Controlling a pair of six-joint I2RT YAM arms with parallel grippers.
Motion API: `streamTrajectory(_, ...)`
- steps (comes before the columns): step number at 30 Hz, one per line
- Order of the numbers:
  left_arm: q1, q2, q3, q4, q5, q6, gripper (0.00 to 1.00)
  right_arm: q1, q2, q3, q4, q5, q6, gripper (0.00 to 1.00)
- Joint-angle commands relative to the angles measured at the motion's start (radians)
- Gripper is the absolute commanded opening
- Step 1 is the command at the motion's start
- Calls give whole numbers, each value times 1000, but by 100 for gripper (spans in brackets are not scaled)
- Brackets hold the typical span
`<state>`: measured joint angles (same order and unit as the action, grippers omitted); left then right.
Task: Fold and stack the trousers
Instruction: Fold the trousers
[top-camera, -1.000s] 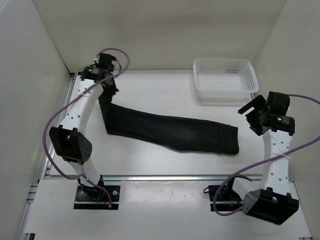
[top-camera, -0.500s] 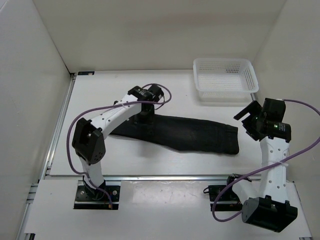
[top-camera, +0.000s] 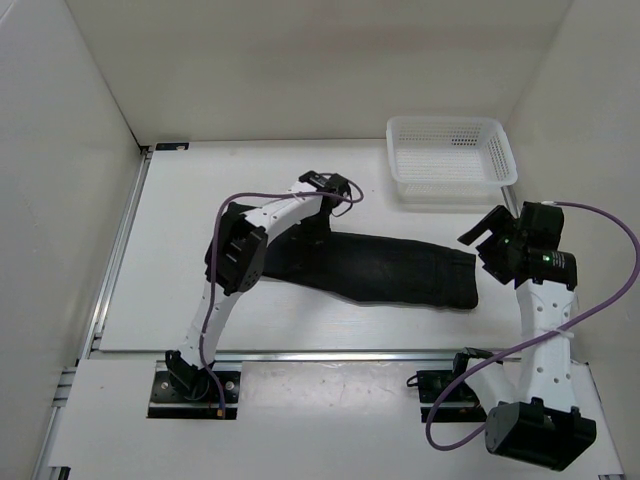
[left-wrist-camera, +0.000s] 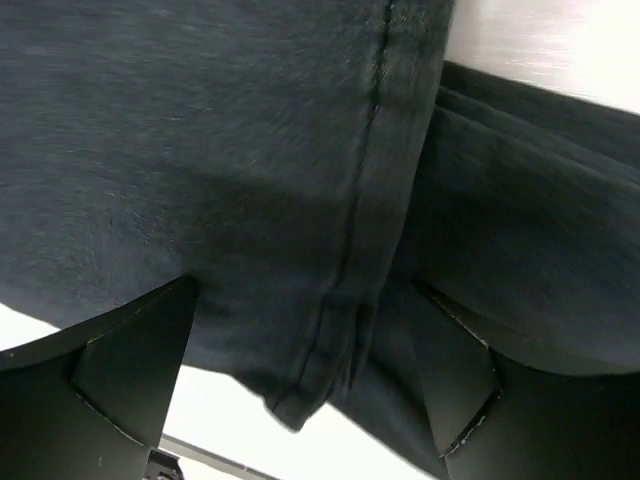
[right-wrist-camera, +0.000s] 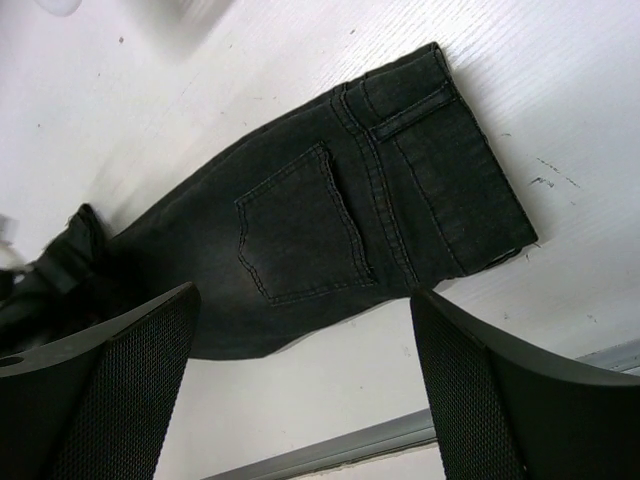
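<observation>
Currently the trousers (top-camera: 400, 270) lie across mid-table (top-camera: 170, 260), waistband end to the right and left leg end doubled over on top. My left gripper (top-camera: 312, 215) sits low over that doubled part. Its wrist view shows the jaws spread wide, with a seamed layer of cloth (left-wrist-camera: 250, 150) between them, not pinched. The right gripper (top-camera: 485, 235) hovers wide open and empty just right of the waistband (right-wrist-camera: 420, 170). The basket (top-camera: 452, 120) is at far right.

From above, my left arm (top-camera: 268, 216) lies across the trousers (top-camera: 400, 272), so I cannot see their left end beneath it. The left wrist view gives me only dark cloth running off the top and both sides. In the right wrist view, the far leg end is blurred and cut off at the left edge.
</observation>
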<state>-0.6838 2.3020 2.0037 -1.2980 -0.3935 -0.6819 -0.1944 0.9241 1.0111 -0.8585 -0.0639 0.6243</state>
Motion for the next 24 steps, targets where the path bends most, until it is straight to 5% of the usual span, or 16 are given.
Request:
streamTrajectory(1,-6,-32,1,-26,-45,-31,96,9,-24,-3,18,-19,-17,90)
streamTrajectory(7,-6,-9,-71,-26,-65,-53,89,9,-13,-14,27,-19,-17,90)
streamTrajectory(16,-6,25,-88,-6,-56,-44,60,9,-4,-3,27,-19,-17,90)
streamTrajectory(24,30,-88,-127,5,-30,7,13,9,-4,6,27,-19,-26,90)
